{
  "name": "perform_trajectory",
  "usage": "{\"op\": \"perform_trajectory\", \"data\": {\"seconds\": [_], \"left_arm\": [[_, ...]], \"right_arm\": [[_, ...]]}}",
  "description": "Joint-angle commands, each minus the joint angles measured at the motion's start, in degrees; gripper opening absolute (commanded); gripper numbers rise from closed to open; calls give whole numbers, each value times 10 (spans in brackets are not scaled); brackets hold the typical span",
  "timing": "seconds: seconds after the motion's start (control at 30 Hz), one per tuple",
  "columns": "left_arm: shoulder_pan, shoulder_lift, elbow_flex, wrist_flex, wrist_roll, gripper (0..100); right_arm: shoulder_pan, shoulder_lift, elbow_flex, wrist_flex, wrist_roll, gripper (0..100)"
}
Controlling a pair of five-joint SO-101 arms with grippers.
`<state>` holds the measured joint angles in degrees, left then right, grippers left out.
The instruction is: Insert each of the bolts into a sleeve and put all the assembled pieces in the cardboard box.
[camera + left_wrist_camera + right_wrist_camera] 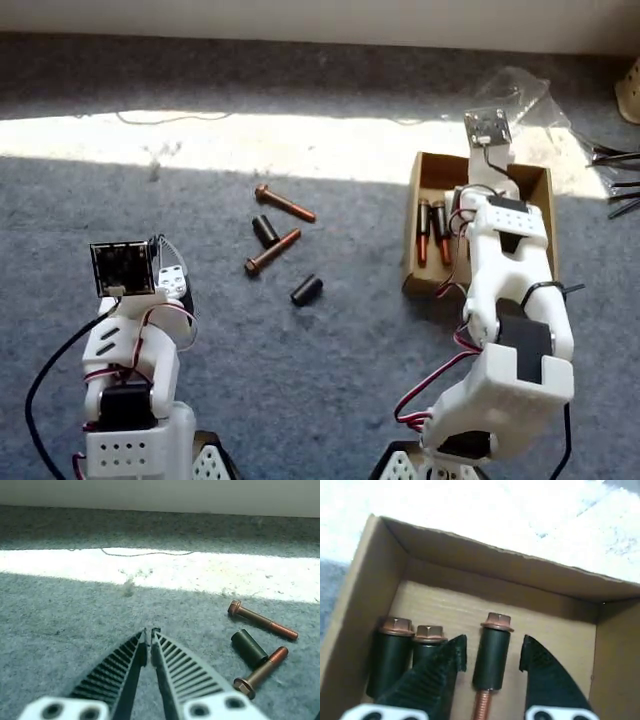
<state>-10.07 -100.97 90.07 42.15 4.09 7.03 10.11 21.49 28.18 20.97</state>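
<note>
- The grey carpet point(330, 380) serves as the work surface, with a band of sunlight point(300, 140) across its far side.
- The cardboard box point(432, 172) sits open-topped directly under the right arm point(510, 300). The arm leans over it, I'd say so that finished pieces can go straight down inside.
- The left arm point(130, 350) is folded back on its own side, clear of the loose parts.
- The right gripper point(493, 652) is down in the box with its jaws spread wide. An assembled piece point(491, 667) lies between the fingers point(445, 670) with a gap on either side, so it looks laid down rather than clamped.
- The left gripper point(149, 635) is pinched together, its tips all but touching, with nothing in it.
- Two other assembled pieces point(395, 655) lie side by side just beyond one finger of the right gripper, near the box wall.
- Two bolts point(284, 203) lie on the carpet ahead of the left gripper, off toward the right arm's side and well apart from it.
- Two sleeves point(265, 230) are loose there too. One lies between the bolts and the other nearer the right arm, so by my reckoning two insertions remain.
</note>
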Motion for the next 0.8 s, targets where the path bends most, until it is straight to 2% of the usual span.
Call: {"op": "perform_trajectory", "data": {"seconds": [0.0, 0.27, 0.47, 0.57, 0.77], "left_arm": [[-3, -6, -6, -1, -4, 34], [-3, -6, -6, -1, -4, 34], [-5, -6, -12, 2, -4, 32], [-30, -6, -12, 0, -3, 34], [-51, -6, -12, 0, -2, 34]], "right_arm": [[0, -16, -29, 55, 8, 152], [-63, -149, -34, 167, 8, 152], [-163, -277, -32, 255, 8, 152], [-218, -322, -31, 291, 8, 152], [-313, -339, -30, 346, 10, 152]]}}
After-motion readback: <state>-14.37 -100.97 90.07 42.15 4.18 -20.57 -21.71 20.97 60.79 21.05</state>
